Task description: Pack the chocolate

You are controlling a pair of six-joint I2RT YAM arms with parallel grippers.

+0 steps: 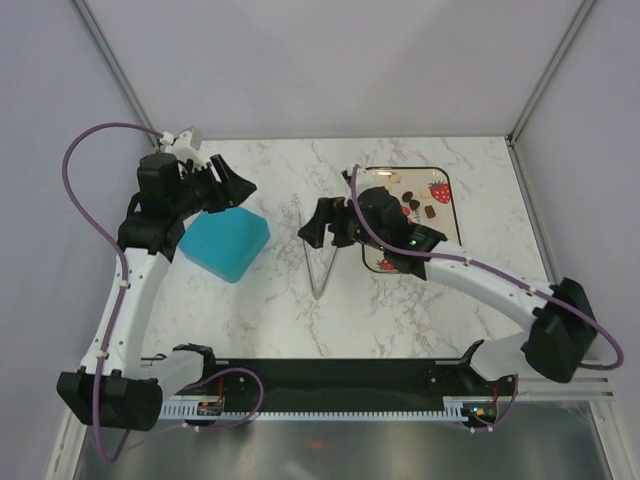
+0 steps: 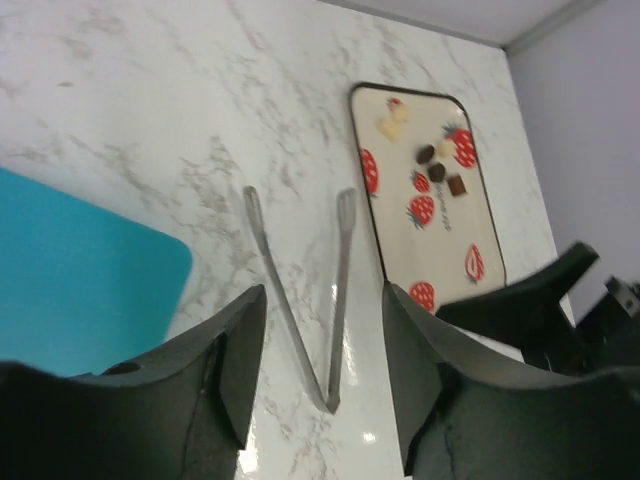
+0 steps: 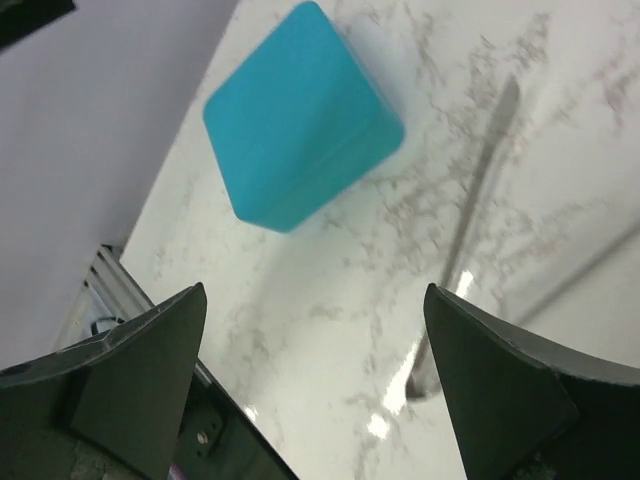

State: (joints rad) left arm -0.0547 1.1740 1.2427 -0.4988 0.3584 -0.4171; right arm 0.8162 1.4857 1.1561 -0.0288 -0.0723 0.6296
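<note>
Marble-pattern table [image 1: 400, 320], both arms reaching over it.

Blue box [image 1: 225, 243] on the left half, closed face up, one corner toward the near edge.

Tray [image 2: 450, 255] with strawberry prints on the right half, long side running near to far. The right arm crosses its near part in the top view.

Tongs [image 2: 285, 300] lie flat on the bare table between box and tray, touching neither. The joined end is toward the arms' bases, and the two blades spread in a narrow V toward the far edge.

Left gripper [image 2: 322, 300] is high above the box's far edge. Its jaws are partly apart with nothing between them; no finger touches the box.

Right gripper [image 3: 312, 300] is above the table over the tongs' blade ends, aimed toward the box. Its jaws are spread wide and hold nothing.

Chocolate [image 2: 436, 172] — a handful of small pieces, all on the far half of the tray. Two cream ones sit nearest the far rim, with two dark round ones and a brown square just behind. The scatter runs loosely along the tray's long axis. Single pieces are too small to show which way they face.
</note>
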